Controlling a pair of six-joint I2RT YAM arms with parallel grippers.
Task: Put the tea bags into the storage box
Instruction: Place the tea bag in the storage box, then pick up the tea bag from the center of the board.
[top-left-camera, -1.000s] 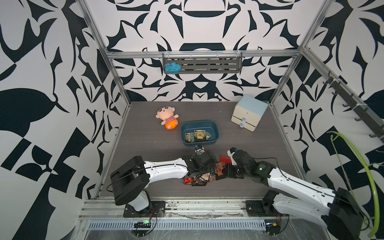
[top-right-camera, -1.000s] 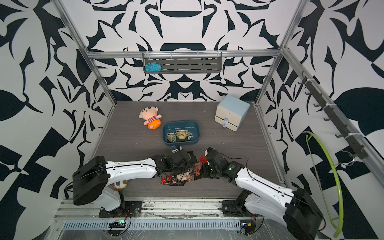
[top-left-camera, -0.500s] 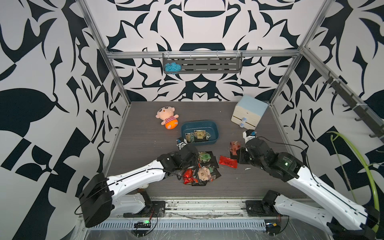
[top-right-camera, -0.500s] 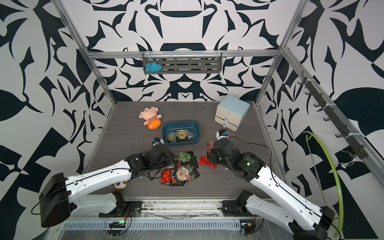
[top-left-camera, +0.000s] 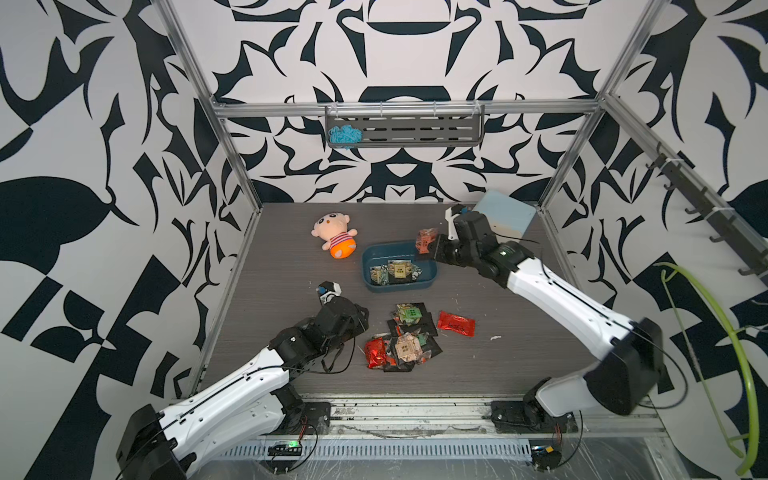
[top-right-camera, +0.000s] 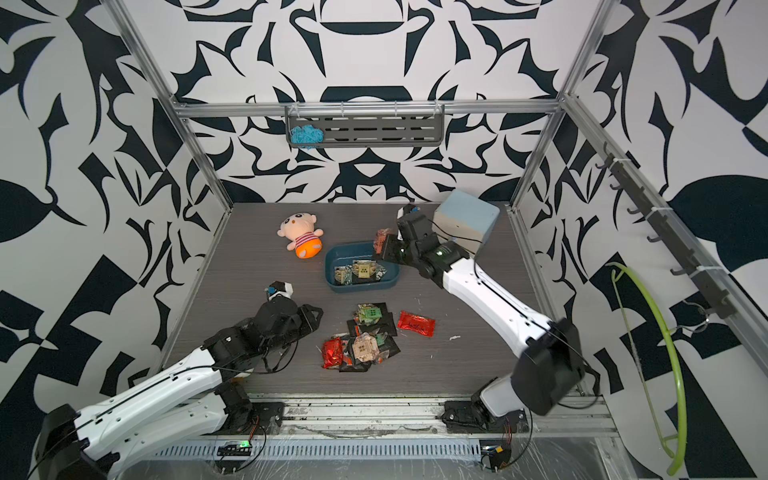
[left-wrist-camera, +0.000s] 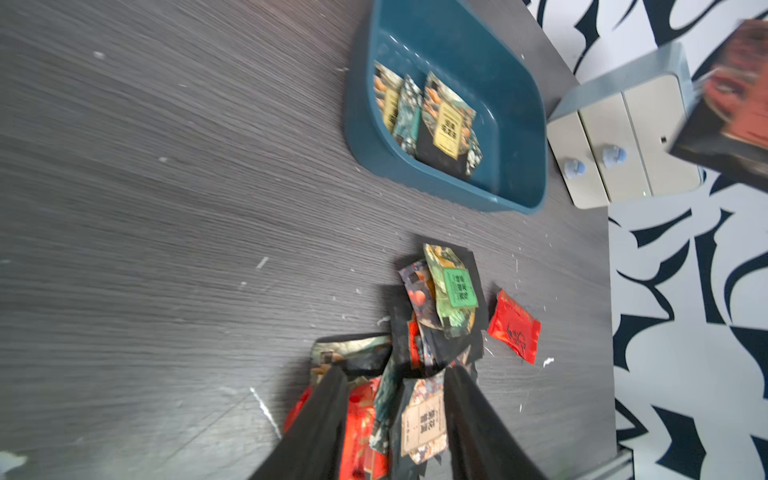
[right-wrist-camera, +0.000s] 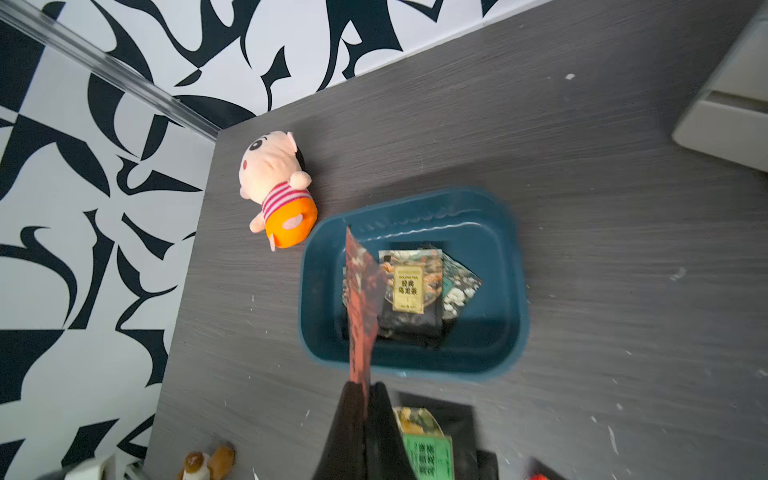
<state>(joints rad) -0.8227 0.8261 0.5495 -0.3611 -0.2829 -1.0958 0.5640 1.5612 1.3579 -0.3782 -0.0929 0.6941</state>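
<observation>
storage box (top-left-camera: 398, 288) x1, tea bag (top-left-camera: 426, 240) x1 in right end effector (right-wrist-camera: 365, 390)

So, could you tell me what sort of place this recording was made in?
Probably a robot lab test cell: two white robot arms mounted on an aluminium rail, black-and-white patterned walls in a metal frame, and staged props like tea bags and a plush doll.

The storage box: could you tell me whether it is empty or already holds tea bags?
Partly filled: a few tea bags lie overlapping on the floor of the box; the rest of that floor is bare.
</observation>
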